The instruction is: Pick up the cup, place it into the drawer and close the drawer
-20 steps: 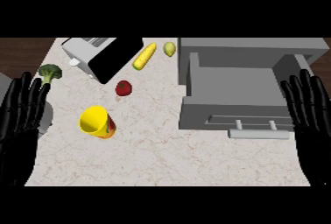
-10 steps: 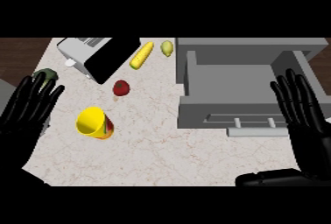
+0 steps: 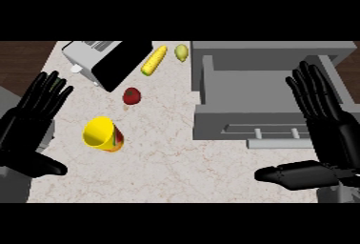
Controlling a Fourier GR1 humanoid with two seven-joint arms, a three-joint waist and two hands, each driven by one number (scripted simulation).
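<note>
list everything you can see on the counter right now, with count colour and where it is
cup: one, yellow with a red and green pattern on its side, on the counter at the left, standing upright with its mouth up
tomato: one, red, above and right of the cup
corn cob: one, yellow, near the counter's far edge
small fruit: one, yellow-green, right of the corn cob
toaster: one, white and black, far left corner
drawer: one, grey, open, at the right, nothing visible inside
counter: one, pale speckled stone
left hand: black, open, at the left edge beside the cup
right hand: black, open, over the drawer's right side
</note>
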